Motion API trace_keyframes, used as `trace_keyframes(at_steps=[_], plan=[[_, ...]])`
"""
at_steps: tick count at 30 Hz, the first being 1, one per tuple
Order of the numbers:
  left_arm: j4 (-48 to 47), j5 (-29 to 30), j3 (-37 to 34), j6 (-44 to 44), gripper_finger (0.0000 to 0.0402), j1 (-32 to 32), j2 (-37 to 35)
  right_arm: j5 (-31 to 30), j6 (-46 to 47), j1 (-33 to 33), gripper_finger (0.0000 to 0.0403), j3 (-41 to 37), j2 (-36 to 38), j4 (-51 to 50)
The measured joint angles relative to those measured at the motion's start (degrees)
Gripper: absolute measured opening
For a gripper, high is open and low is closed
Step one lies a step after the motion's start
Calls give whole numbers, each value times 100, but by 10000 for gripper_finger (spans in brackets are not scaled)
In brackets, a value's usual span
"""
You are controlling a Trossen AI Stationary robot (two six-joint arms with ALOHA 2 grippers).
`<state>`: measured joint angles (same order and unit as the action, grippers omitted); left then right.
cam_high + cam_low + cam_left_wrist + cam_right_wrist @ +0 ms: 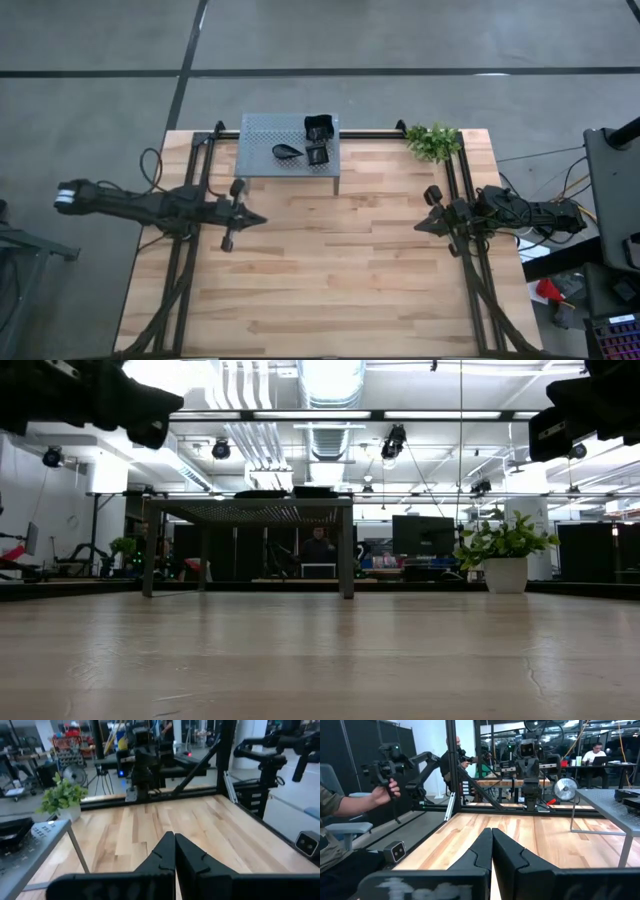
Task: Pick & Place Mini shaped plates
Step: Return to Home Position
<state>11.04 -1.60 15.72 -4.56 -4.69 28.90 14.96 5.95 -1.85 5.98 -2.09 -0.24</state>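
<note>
My left tool (255,218) and right tool (422,226) pinched narrow, facing across open tabletop (330,270); plates (318,140) on shelf (258,128) off left tool's left.

Your right gripper (491,837), fingers pressed together, hangs over the wooden table (540,827); the grey shelf (605,795) ahead carries a black plate (627,794).

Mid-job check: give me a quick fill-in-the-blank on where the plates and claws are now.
The mini shaped plates lie ____ the grey shelf.
The left claw and the right claw are both ____.
The green plant stands at the table corner nearer the ____ arm.
Missing words: on; shut; right.
</note>
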Motion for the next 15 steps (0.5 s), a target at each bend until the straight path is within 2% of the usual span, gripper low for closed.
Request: trace_keyframes(at_steps=[9,15], plan=[[245,-8,-524,-3,0,2,-987,0,1,0,8,0,0,-1],[256,-8,-909,44,0,2,-1406,2,-8,0,8,0,0,1]])
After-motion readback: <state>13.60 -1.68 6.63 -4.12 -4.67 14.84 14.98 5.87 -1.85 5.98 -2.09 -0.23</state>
